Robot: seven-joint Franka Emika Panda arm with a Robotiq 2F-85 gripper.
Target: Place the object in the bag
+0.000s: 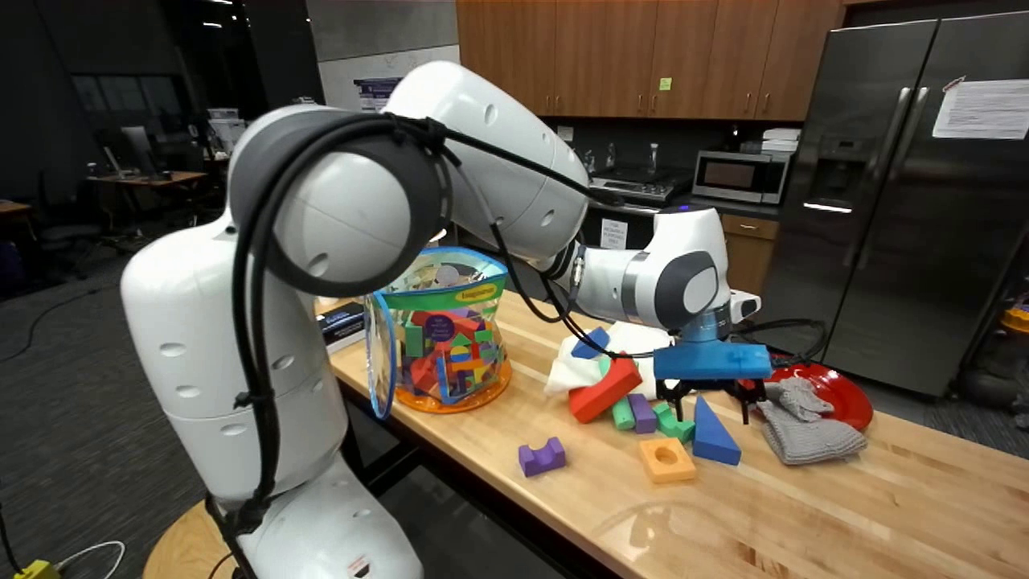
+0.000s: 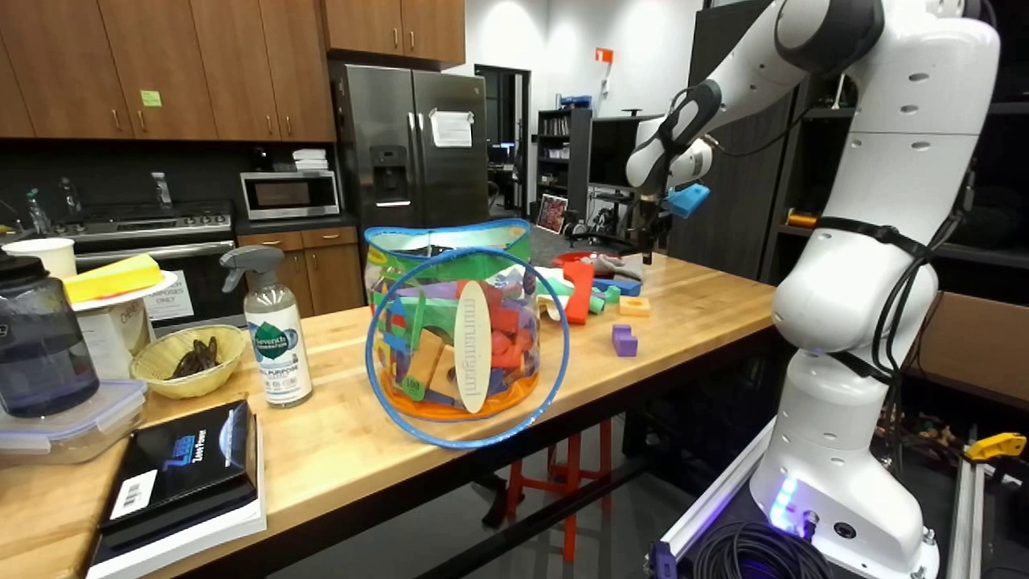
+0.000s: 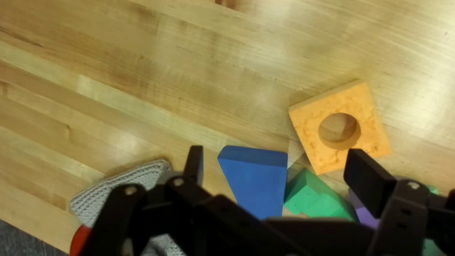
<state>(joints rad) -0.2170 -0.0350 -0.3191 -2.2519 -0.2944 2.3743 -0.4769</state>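
The blue wedge block (image 1: 713,438) lies on the wooden table; it also shows in the wrist view (image 3: 256,181), its lower end hidden by the gripper. My gripper (image 1: 712,416) is open and empty above it. In the wrist view the open fingers (image 3: 276,149) stand either side of the blue block, which is nearer the left finger. A green block (image 3: 316,199) also shows between the fingers, beside the blue one. The see-through bag (image 1: 438,299) stands upright on the table near the arm's base, full of colourful blocks; it also shows in an exterior view (image 2: 418,264), its round lid hanging open.
An orange square piece (image 1: 667,460), a purple block (image 1: 542,457) and a long red block (image 1: 604,390) lie nearby. Another blue piece (image 1: 591,343) rests on a white cloth (image 1: 635,336). A grey knit cloth (image 1: 812,434) and a red bowl (image 1: 840,394) are past the gripper.
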